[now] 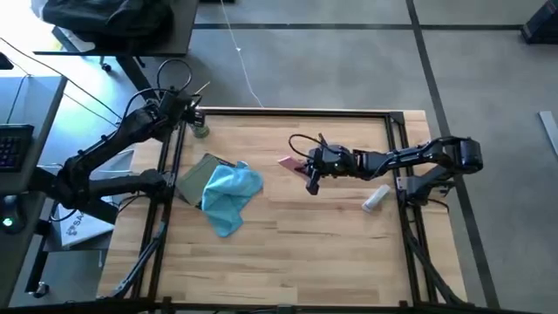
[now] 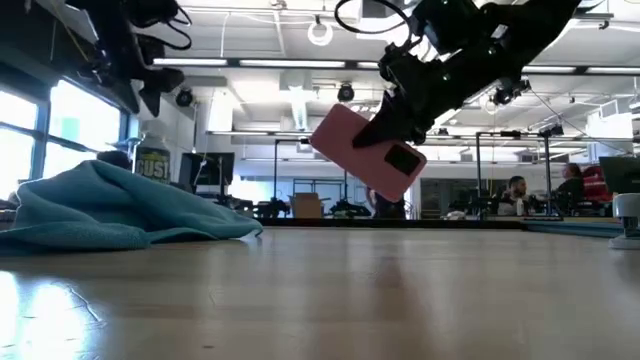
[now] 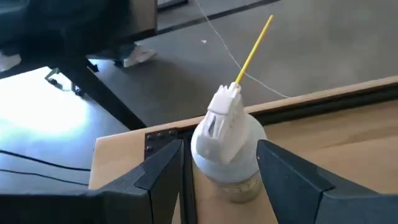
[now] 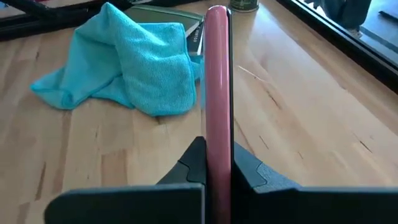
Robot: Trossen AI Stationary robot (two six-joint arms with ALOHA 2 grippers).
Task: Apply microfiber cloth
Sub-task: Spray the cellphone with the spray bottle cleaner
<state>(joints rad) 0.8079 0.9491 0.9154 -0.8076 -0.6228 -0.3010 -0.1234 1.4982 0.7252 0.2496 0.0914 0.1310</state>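
Note:
The turquoise microfiber cloth lies crumpled on the table's left half, partly over a flat olive pouch; it also shows in the right wrist view. My right gripper is shut on a pink phone above the table's middle. My left gripper is at the far left corner, open, with one finger on each side of a small white spray bottle that stands on the table. My right gripper pinches the pink phone by its two flat faces between its two fingers, near the middle of one long edge. The fingers come from the table's right, slanting down. The phone is lifted clear of the table and tilted, with one end toward the cloth.
A white cylinder lies near the table's right edge, under the right arm. A dark rail runs along the far edge. Bare wood fills the near half. People sit in the room beyond.

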